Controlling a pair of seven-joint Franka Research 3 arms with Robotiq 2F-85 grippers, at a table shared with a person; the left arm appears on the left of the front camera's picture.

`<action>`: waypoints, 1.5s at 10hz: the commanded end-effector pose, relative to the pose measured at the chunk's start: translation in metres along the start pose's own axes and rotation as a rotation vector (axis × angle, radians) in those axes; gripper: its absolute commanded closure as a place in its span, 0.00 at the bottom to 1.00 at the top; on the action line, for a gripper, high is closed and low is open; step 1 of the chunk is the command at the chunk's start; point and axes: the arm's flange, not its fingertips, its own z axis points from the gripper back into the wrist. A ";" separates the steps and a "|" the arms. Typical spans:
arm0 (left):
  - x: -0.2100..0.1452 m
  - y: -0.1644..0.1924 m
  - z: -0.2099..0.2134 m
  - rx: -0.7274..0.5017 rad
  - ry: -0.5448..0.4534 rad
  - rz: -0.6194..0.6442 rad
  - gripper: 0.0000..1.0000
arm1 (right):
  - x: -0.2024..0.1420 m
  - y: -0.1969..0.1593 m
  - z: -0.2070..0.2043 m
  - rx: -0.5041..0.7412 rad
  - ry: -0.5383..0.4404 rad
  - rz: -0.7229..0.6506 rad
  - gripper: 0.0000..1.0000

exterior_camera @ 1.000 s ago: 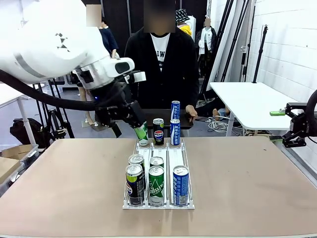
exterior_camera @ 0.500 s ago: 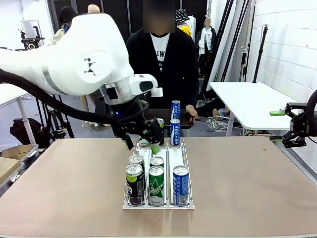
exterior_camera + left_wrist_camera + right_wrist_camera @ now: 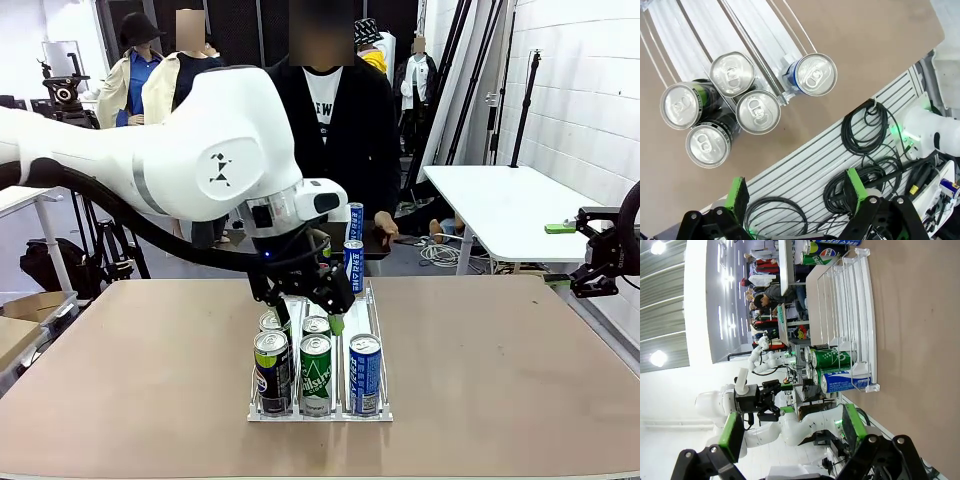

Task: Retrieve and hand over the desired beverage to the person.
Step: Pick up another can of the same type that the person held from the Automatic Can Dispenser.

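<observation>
A white wire rack (image 3: 345,312) in the middle of the table holds several beverage cans. Its near row has a black-and-yellow can (image 3: 272,370), a green can (image 3: 316,372) and a blue can (image 3: 365,372). Two blue cans (image 3: 353,262) stand at the far end. My left gripper (image 3: 322,305) hangs open just above the second row, touching nothing. From the left wrist, the open left gripper (image 3: 796,192) looks down on the can tops, the blue can (image 3: 812,74) among them. My right gripper (image 3: 792,430) is open and empty, off to the rack's side. The person (image 3: 325,120) stands across the table.
A white side table (image 3: 500,205) stands at the back right, beyond the right arm (image 3: 605,250) at the picture's edge. Bare brown tabletop (image 3: 500,370) lies on both sides of the rack. Cables and a slotted frame (image 3: 860,135) show past the table's edge.
My left arm has swung right and toward the near side, from the rack's far end to above the second row of cans. Its jaws stayed open. The right arm has not moved.
</observation>
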 end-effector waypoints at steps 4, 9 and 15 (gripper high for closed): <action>0.012 -0.013 -0.032 0.044 0.000 -0.008 0.00 | 0.001 0.001 0.000 0.000 -0.001 0.002 0.00; 0.029 -0.003 -0.047 0.055 -0.048 -0.039 0.00 | 0.001 0.001 0.000 0.000 -0.001 0.002 0.00; 0.043 0.012 -0.062 0.078 -0.028 -0.020 0.00 | 0.001 0.001 0.000 0.000 -0.001 0.002 0.00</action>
